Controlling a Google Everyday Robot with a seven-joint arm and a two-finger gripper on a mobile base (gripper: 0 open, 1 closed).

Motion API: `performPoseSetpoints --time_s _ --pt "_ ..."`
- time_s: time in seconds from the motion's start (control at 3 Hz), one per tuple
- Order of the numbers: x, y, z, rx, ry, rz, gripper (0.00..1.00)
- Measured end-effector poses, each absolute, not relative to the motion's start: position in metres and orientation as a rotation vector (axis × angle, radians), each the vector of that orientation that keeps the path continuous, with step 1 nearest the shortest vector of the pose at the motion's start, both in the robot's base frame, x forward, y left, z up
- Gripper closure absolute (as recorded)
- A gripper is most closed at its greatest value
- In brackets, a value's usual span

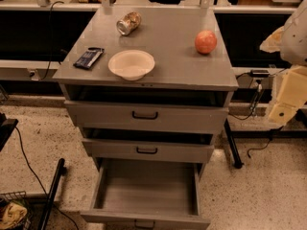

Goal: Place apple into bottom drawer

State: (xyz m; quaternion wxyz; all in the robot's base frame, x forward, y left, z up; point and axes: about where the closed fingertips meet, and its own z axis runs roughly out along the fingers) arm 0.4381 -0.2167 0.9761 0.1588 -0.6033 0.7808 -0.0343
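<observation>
Camera view: apple (205, 41) atop cabinet (168, 47), bottom drawer (144, 191) open, jaws far right.

We are looking at a dim scene under warm light that is falling from above onto the grey counter (168, 37). The white bowl (131, 63) is glowing brightest, and the apple (206, 41) is showing a warm red-orange. The bottom drawer (144, 188) is lying in even shade, while the recesses above it are going black. The claw (282, 110), at the right edge beside the counter, is appearing pale and washed out.
</observation>
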Motion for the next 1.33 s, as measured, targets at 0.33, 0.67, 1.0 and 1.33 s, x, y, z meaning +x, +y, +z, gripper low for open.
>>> performPoseSetpoints --time_s 0.33,0.67,1.0,1.33 --pt "0.438 -0.217 0.976 -1.725 2.232 -0.098 0.00" --pt "0.484 -0.219 0.977 -1.713 2.223 -0.098 0.00" --pt "0.561 -0.227 0.978 -1.664 2.145 -0.086 0.00" --pt "0.629 -0.235 0.978 -1.516 2.078 -0.038 0.00"
